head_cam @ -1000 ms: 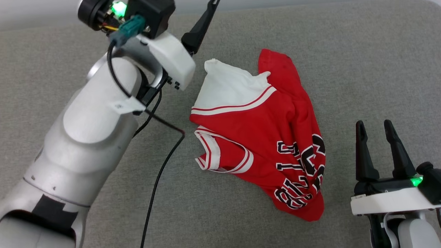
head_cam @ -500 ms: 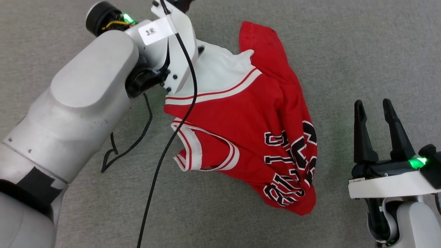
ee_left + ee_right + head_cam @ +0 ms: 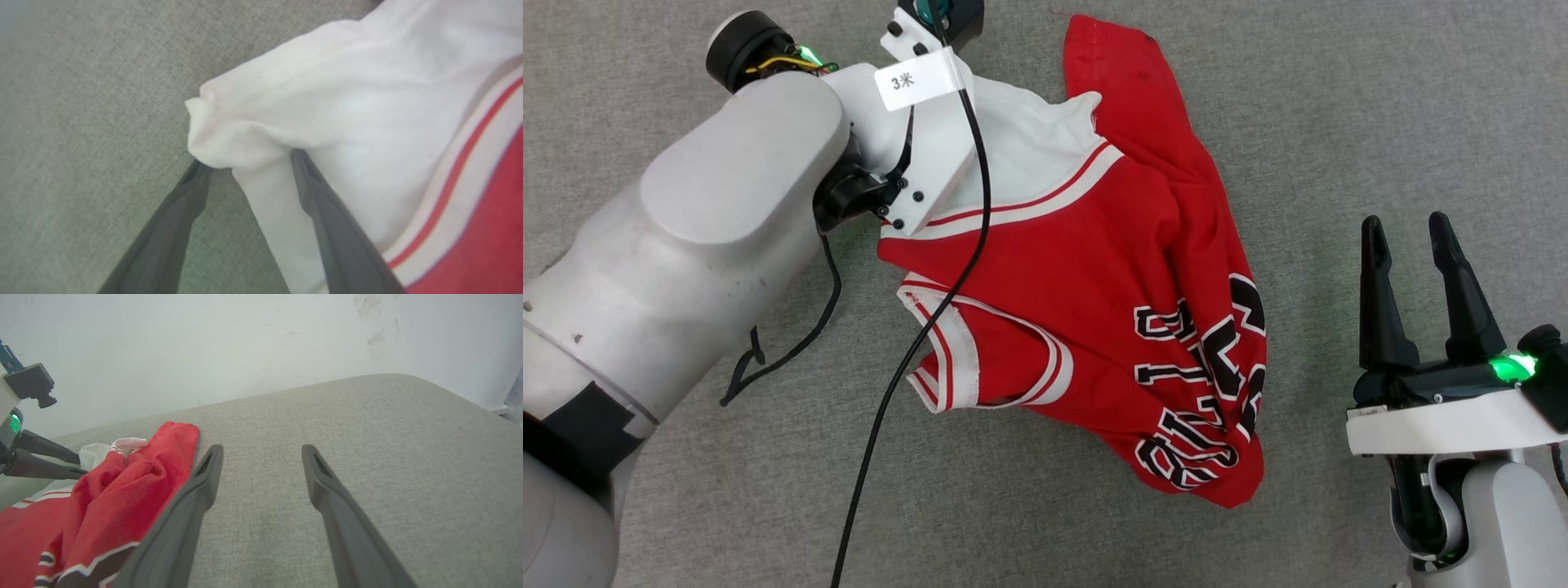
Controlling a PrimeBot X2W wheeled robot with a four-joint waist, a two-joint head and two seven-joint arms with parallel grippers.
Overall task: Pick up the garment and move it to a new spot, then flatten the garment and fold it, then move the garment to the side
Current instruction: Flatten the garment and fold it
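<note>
The left claw [image 3: 249, 161] is standing open, its dark fingers [image 3: 327, 212] straddling the bunched corner of a white sleeve [image 3: 347, 102] without pinching it. The sleeve belongs to the red jersey garment [image 3: 1094, 269] with striped trim, which is lying crumpled on the grey woven fabric surface [image 3: 1339, 98], black white-outlined lettering facing up. A thin black cable [image 3: 907, 367] is trailing across its collar. The right claw [image 3: 1406, 222] is staying spread and empty, off to the garment's right.
</note>
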